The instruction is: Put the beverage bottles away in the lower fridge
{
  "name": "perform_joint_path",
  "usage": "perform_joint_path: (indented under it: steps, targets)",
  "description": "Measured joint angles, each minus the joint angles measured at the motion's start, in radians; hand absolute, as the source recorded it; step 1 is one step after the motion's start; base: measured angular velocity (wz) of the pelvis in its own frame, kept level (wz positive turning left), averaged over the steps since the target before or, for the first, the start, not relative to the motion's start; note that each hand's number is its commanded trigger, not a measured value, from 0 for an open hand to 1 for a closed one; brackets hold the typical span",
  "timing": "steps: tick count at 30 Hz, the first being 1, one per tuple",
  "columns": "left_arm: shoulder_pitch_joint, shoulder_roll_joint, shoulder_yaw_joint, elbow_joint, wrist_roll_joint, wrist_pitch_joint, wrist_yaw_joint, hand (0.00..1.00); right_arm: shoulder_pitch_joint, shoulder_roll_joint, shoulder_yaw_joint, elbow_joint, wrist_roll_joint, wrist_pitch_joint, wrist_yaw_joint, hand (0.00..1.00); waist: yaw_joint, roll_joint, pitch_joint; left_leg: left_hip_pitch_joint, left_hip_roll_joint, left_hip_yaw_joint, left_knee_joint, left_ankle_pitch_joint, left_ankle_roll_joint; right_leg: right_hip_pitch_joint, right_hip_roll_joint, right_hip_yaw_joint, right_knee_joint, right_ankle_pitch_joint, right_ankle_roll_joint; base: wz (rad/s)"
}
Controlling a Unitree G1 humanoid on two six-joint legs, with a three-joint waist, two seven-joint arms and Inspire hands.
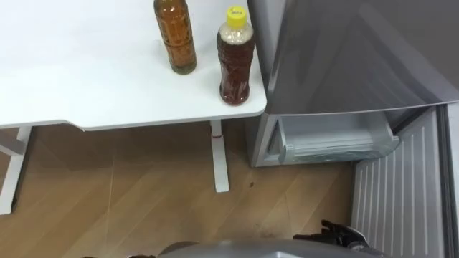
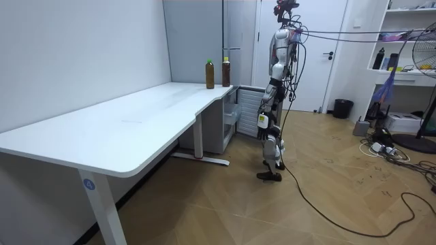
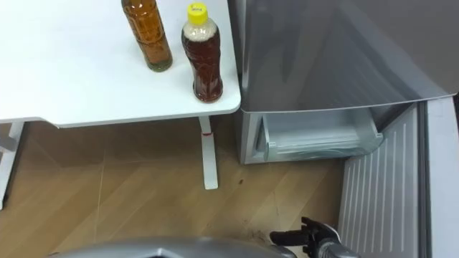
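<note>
Two drinks are seen upright at the white table's (image 1: 86,86) corner just beside the fridge (image 1: 337,57): a yellow-capped bottle (image 1: 235,63) and a second bottle (image 1: 176,39). The lower fridge door (image 1: 398,193) is swung open. The right hand (image 3: 315,235) is held low, fingers loosely spread, empty.

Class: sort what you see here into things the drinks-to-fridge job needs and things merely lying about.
Job: yellow-capped plastic bottle of dark brown drink; plastic bottle of amber drink; silver fridge's open lower compartment.
Lying about: black waste bin; white wall shelves.
</note>
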Motion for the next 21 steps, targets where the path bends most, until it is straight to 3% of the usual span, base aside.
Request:
perform_joint_path:
  steps: [8, 16, 21]
  targets:
    - [0.009, -0.001, 0.001, 0.0, 0.0, -0.002, 0.016, 0.0, -0.002, -0.002, 0.003, 0.007, -0.002, 0.002, 0.01, 0.0, 0.007, 0.001, -0.0018, -0.002, -0.008, -0.017, 0.005, 0.0, 0.0, 0.003, -0.002, -0.009, -0.001, -0.002, 0.003, 0.05]
    - [0.009, -0.005, 0.002, 0.0, -0.015, -0.002, 0.085, 0.0, -0.002, -0.001, 0.001, 0.007, -0.016, 0.013, -0.007, 0.0, 0.013, 0.001, 0.0029, -0.002, -0.012, -0.043, 0.009, 0.0, 0.001, 0.016, -0.006, -0.025, 0.0, -0.011, 0.004, 0.09]
    - [0.011, -0.006, 0.038, 0.001, -0.042, -0.008, 0.097, 0.0, -0.002, 0.0, -0.002, 0.007, -0.029, 0.009, -0.015, 0.0, 0.019, 0.0, 0.0028, -0.001, -0.013, -0.043, 0.013, 0.0, 0.001, 0.017, -0.006, -0.024, 0.0, -0.011, 0.004, 0.01]
